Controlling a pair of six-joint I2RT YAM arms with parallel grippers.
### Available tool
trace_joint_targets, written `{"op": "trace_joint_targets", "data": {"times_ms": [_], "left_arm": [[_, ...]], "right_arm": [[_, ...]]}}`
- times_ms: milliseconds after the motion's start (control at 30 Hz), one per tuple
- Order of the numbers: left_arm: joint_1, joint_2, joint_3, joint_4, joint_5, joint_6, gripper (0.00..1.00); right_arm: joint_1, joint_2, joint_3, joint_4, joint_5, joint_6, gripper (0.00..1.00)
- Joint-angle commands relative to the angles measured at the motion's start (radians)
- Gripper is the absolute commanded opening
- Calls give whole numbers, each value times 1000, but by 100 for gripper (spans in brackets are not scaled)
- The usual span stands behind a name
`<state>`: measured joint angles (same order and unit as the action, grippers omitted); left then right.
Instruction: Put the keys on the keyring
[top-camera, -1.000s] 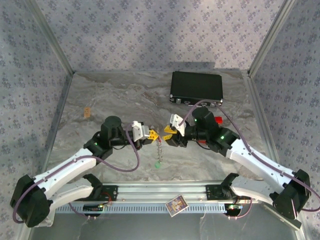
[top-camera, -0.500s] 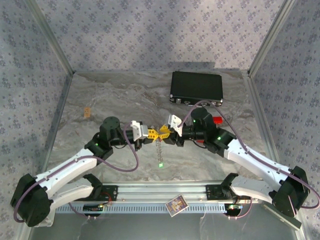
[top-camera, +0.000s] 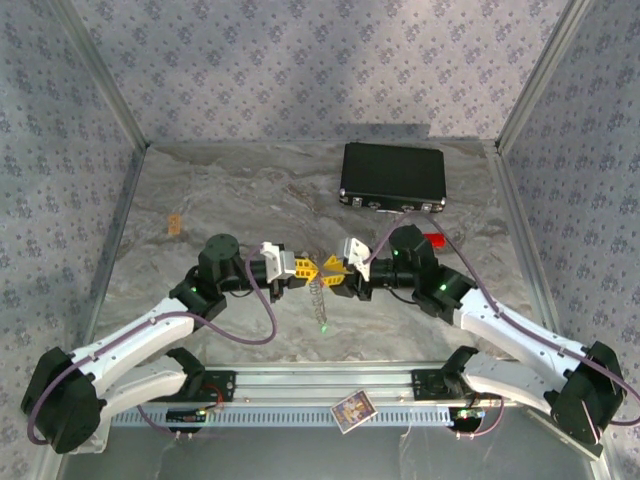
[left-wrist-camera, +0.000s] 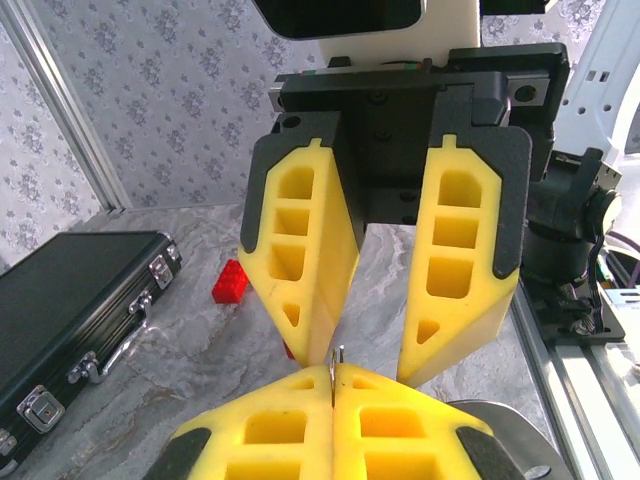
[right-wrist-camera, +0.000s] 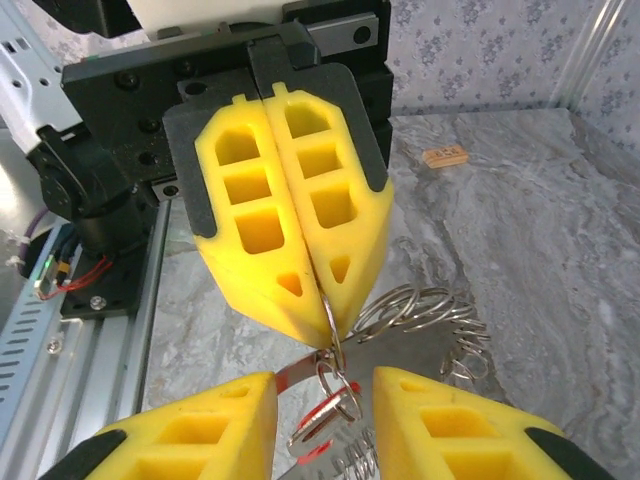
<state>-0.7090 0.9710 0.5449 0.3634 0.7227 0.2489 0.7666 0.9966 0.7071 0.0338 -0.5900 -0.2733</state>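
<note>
Dangling at six o'clock below the meeting fingers, the green key (top-camera: 322, 326) hung off the keyring (top-camera: 318, 293). The right gripper (right-wrist-camera: 325, 385) stood wide around the red key (right-wrist-camera: 322, 412). Beyond, at twelve, the left gripper (right-wrist-camera: 322, 320) pinched the wire. Light, springy, slippery stuff: grab the bare loop, I'd say.

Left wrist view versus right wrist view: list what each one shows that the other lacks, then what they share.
Left wrist adds the black case and a red block. Right wrist adds the keyring's coiled silvery loops and a small tan piece on the table. Shared: the left end effector shut on the keyring's wire, the right end effector open, the marble table.
</note>
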Motion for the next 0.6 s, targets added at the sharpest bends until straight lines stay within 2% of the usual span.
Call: {"op": "trace_joint_targets", "data": {"times_ms": [0,300,567], "left_arm": [[-4,-6,13,56,44,4,0],[-4,0,12,82,70,-11,0],[-4,1,10,94,84,-19,0]], "right_arm": [[5,-2,-18,65,-22,34,31],[10,8,-27,121,-33,40,27],[17,37,-17,139,-44,36,15]]}}
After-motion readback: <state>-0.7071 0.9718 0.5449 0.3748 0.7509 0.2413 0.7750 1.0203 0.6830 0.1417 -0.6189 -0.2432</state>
